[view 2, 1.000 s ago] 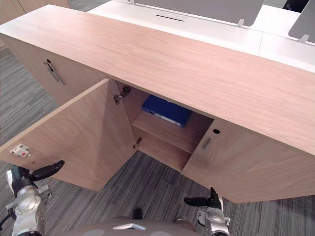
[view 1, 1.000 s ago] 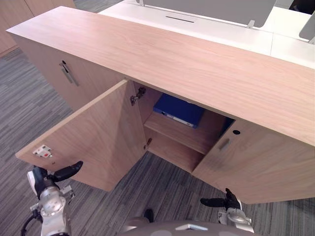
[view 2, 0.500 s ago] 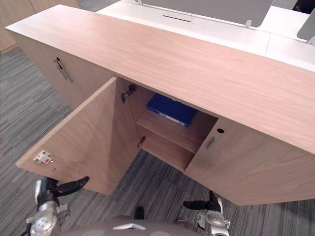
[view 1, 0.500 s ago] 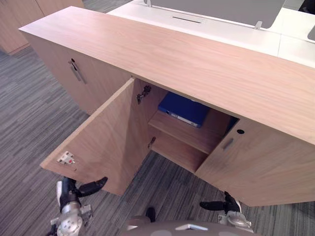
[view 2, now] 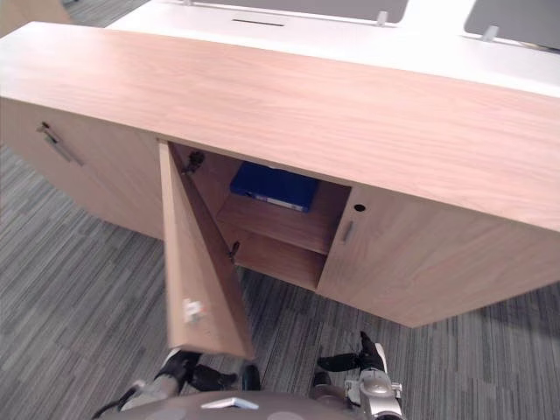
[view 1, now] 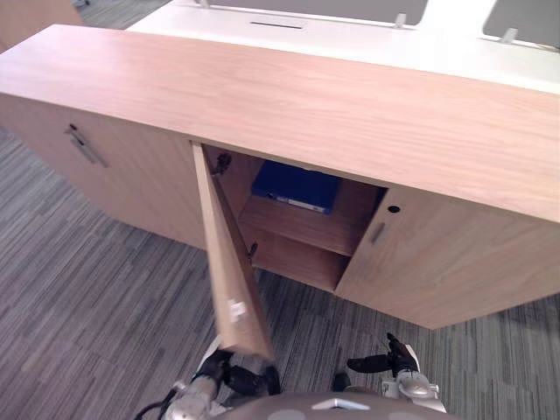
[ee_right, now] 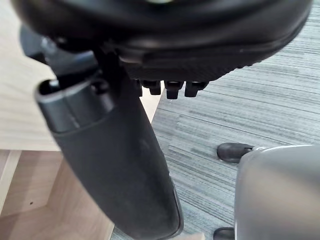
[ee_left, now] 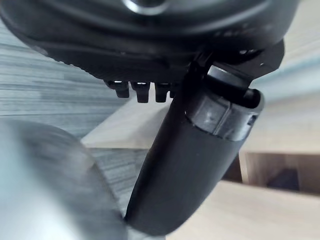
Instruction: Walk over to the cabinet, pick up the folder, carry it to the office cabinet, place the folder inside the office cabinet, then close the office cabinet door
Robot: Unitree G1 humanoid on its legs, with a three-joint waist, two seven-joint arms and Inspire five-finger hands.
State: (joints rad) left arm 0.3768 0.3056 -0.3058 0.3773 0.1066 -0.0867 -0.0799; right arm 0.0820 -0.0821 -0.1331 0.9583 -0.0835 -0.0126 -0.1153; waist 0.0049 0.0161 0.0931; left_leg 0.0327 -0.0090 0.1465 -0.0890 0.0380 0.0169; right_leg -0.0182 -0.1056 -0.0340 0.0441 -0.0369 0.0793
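On the cabinet's (view 1: 350, 105) upper shelf (view 1: 302, 229), blue folder (view 1: 296, 182), pale spine label (view 1: 299, 205)

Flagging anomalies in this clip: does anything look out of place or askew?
Nothing damaged or spilled. The blue folder lies flat on the upper shelf of the office cabinet, whose door stands open.

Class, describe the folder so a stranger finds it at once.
Find the long wooden cabinet with one door swung open. Inside, on the upper shelf, lies the folder. It is the one blue thing among pale wood.
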